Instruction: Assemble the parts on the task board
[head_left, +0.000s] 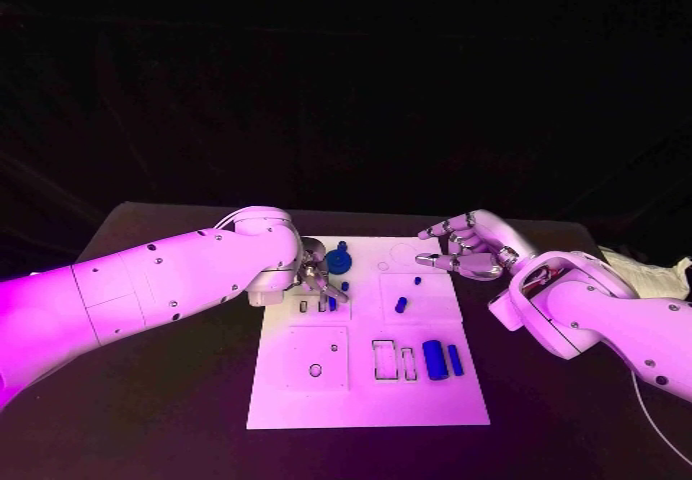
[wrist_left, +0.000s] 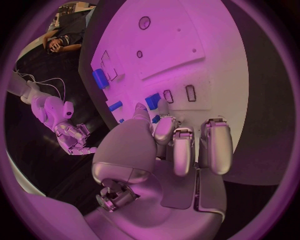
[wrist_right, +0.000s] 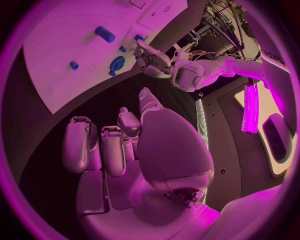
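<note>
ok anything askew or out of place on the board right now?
Nothing stands out. The task board lies flat and square on the table, blue parts sit on it, the left robot hand is at a blue piece, and the right robot hand hovers open.

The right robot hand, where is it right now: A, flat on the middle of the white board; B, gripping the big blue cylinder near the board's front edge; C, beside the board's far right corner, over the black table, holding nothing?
C: the right robot hand sits off the far right corner of the white board, fingers apart and empty, while the big blue cylinder lies untouched near the front.
</note>
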